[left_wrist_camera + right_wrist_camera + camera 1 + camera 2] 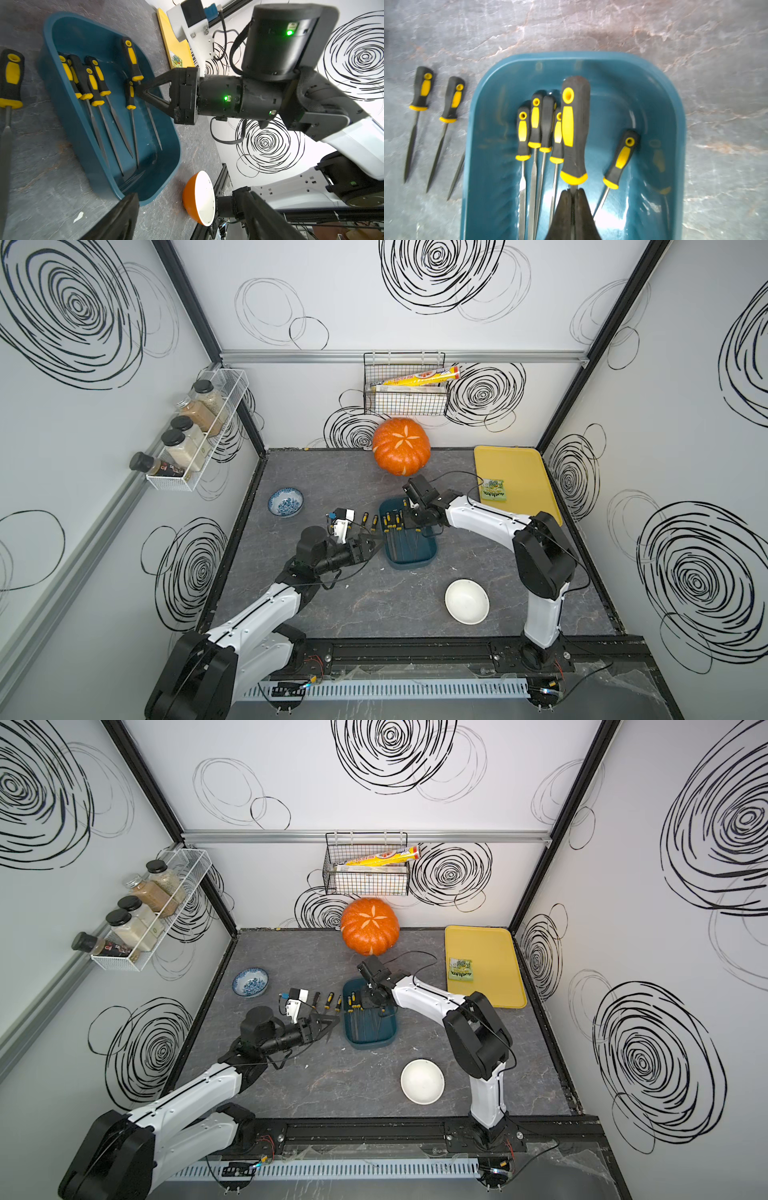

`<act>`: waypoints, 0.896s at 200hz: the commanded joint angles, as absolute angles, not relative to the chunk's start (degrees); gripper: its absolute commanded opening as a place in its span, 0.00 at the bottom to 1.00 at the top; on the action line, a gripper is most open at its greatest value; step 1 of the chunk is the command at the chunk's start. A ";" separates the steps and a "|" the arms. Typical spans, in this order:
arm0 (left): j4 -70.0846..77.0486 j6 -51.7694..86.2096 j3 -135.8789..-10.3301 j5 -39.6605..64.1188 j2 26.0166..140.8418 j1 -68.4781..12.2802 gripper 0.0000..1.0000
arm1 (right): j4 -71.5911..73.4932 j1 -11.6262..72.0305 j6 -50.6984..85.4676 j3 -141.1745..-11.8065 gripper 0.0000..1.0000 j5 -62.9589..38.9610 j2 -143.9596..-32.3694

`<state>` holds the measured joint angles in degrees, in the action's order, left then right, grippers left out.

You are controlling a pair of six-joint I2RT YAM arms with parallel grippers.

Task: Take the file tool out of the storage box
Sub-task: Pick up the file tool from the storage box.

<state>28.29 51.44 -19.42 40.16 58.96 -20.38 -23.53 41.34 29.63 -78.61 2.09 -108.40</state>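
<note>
- File tool (575, 133), the black-and-yellow one, is pinched by the right gripper (573, 192). Its jaws are closed tight on the thin metal shank just under the yellow collar.
- Its handle looks larger than its neighbours' in the right wrist view, so I judge that end is raised. Whether the tip is off the floor of the box, I cannot tell.
- It is above the inside of the storage box (679, 116), between a cluster of four files (537, 124) and a single file (620, 155) lying at a slant.
- A grip this thin lets the heavy handle swing. The lift should go straight up and slowly, with the shank roughly level, until the tip clears the wall.
- The rise should stay clear of the cluster, which lies just beside it and could be snagged.
- Three files (365, 519) already lie side by side on the table (571, 25) beside the box, which suggests a spot to set it down.
- The left gripper (330, 1025) holds nothing. Its jaws are spread wide near that same side of the box, so the carry should pass clear of it.
</note>
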 commanded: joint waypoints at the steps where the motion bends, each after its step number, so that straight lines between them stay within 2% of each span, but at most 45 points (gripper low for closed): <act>1: 35.11 50.38 -19.09 43.84 59.18 -21.89 0.83 | -16.26 39.82 28.34 -74.49 0.00 -4.65 -104.06; 12: 37.51 50.40 -18.77 44.82 58.75 -23.09 0.83 | -13.03 39.47 28.32 -72.30 0.00 -7.38 -101.29; 45: 32.60 45.94 -20.40 42.23 57.75 -26.51 0.82 | -2.51 39.44 28.60 -64.65 0.00 -13.60 -91.00; 89: 33.43 44.03 -21.41 39.89 57.94 -28.77 0.85 | 22.60 39.57 37.35 -47.51 0.00 -24.71 -77.43; 111: 34.81 43.53 -22.32 38.77 58.99 -29.84 0.84 | 31.50 40.11 41.30 -42.30 0.00 -28.21 -76.25; 137: 37.46 44.04 -22.92 38.56 60.57 -30.73 0.81 | 35.64 42.31 42.90 -40.16 0.00 -29.41 -76.80; 165: 36.90 43.74 -23.46 39.08 62.36 -31.21 0.69 | 39.64 43.42 45.20 -38.50 0.00 -29.45 -76.89; 179: 36.29 43.42 -23.65 39.02 63.12 -31.32 0.67 | 40.32 43.45 45.91 -38.33 0.00 -29.61 -77.02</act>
<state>34.15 44.73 -21.85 39.29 62.02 -30.79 33.19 43.16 43.16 -38.76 -28.18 -77.41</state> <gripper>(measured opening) 0.687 0.056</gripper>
